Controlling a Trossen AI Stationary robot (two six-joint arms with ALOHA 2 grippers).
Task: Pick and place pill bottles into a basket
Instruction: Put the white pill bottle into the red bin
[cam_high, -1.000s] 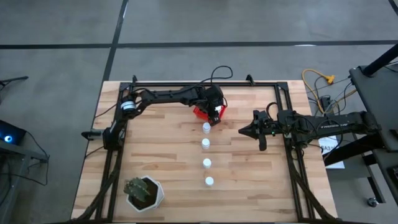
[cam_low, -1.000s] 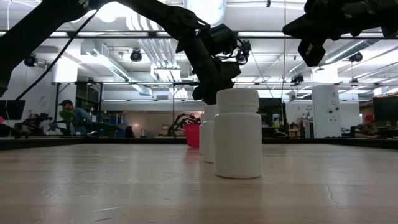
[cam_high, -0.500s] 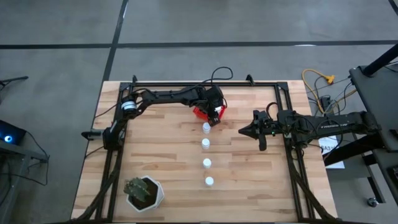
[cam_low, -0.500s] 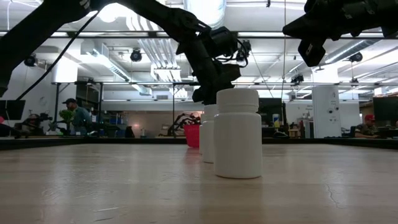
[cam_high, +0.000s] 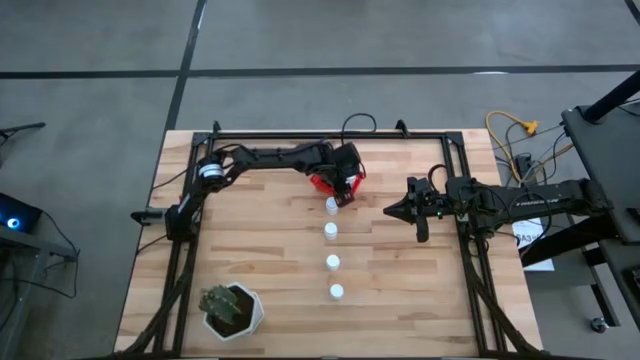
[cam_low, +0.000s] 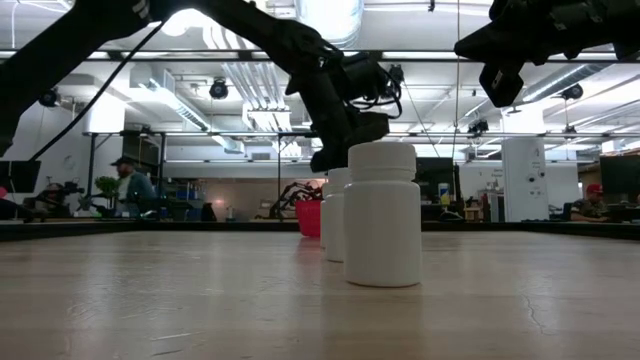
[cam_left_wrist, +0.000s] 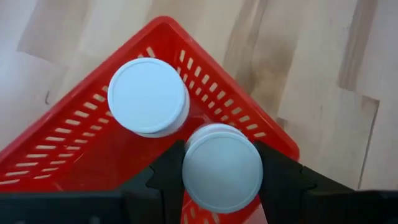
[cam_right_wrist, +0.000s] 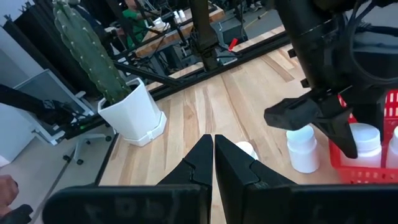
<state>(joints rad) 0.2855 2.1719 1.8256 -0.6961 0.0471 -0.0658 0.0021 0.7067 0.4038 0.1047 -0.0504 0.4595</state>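
The red basket sits at the far middle of the table. One white pill bottle stands inside it. My left gripper hangs over the basket, shut on a second bottle. Several more bottles stand in a line running toward the near edge, from the farthest to the nearest; in the low view the nearest one partly hides the others. My right gripper hovers shut and empty to the right of the line; its wrist view shows the fingers together. My left gripper pinches the bottle between its two fingers, one on each side just below the cap. The fingers come from above, pointing down. The bottle is upright inside the basket near a corner; the cap hides its base.
A white hexagonal pot with a cactus stands at the near left corner. Black frame rails run along the far and side edges. Bare wood lies left and right of the bottle line. People show in the room beyond.
My left gripper has shifted slightly over the basket and turned a little at the wrist, staying shut on its bottle. The bottles on the table have stayed where they were.
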